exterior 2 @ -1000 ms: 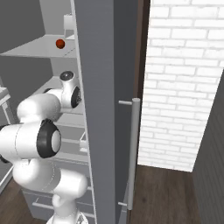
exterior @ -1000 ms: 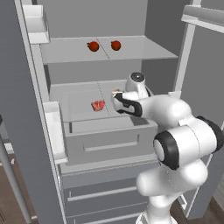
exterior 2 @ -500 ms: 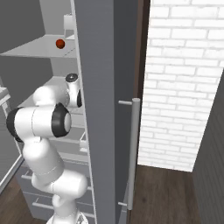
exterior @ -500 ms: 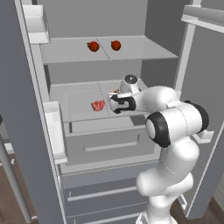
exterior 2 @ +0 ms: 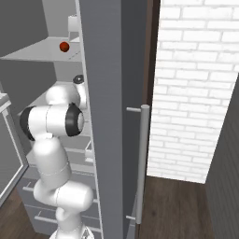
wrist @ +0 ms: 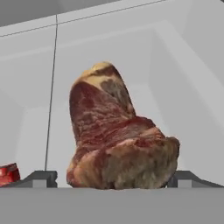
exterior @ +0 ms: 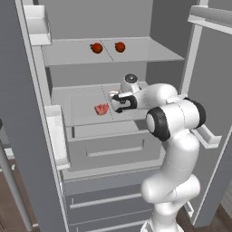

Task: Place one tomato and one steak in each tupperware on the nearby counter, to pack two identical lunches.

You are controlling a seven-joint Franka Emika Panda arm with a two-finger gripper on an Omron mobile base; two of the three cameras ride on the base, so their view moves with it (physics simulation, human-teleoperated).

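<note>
Since the steak (wrist: 118, 140) lies on the middle fridge shelf (exterior: 81, 106) squarely between the wide-open fingers of the gripper (wrist: 111, 178), I would push slightly deeper, keep level, and close across its thick near end before lifting clear.

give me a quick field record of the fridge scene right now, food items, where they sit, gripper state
setting: open fridge, arm reaching onto the middle shelf
tomatoes: tomato and second tomato, apart on the upper shelf
steaks: steak right before the gripper, between the fingertips; other steak to its side on the same shelf
gripper: gripper open, holding nothing yet
likely next: close on the near steak
</note>
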